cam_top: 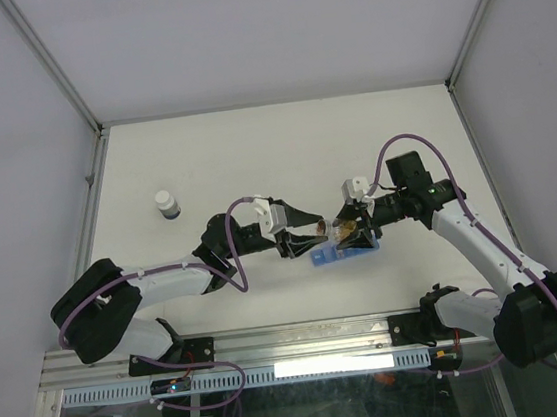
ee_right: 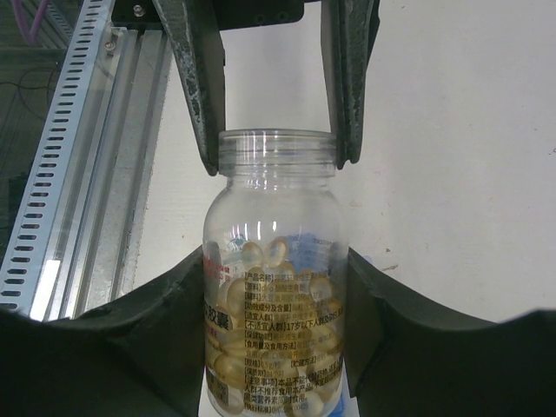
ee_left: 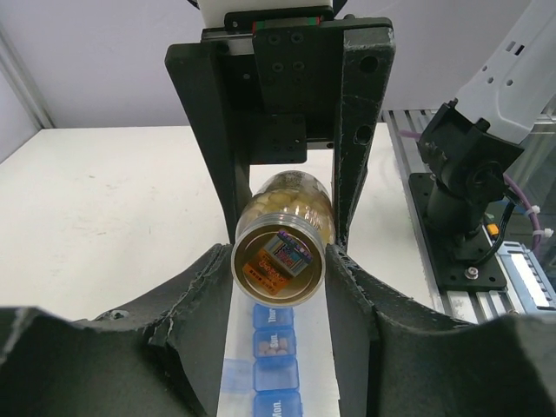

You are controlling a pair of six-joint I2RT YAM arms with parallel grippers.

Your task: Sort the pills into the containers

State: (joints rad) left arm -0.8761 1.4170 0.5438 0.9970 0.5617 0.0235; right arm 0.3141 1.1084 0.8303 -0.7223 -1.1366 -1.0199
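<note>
**Op:** Top view, who has what?

**Eng:** The arms meet just below centre frame. Your right gripper (cam_top: 352,232) is clamped on the pill bottle (cam_top: 338,228), which lies roughly level. Your left gripper (cam_top: 309,231) comes in from the left with its tips at the bottle's other end. The organiser strip (cam_top: 324,258) sits on the table (cam_top: 252,151) directly under both, partly hidden. I'd say the bottle is held there so whatever falls out lands in the strip. A white-capped bottle (cam_top: 166,202) stands well apart at upper left, out of the work zone.

**Op:** Left wrist?

**Eng:** You see the bottle end-on at centre frame. Your own fingers (ee_left: 195,295) touch it on both sides, so I read the left as closing on the bottle too. The strip runs out of the bottom of the frame, straight beneath the bottle. One compartment is open and empty. The compartments either side of it have their lids down, one with a few pills in it.

**Op:** Right wrist?

**Eng:** The mouth still has its clear lid on and points to the top of the frame, with the left's fingers flanking the neck. Your right fingers (ee_right: 174,330) hug the body at lower frame, where the pills are piled. My guess at the split is that the right holds the bottle and the left unscrews the lid. With the pills at the base end, it needs the lid off and more tip before anything pours.
</note>
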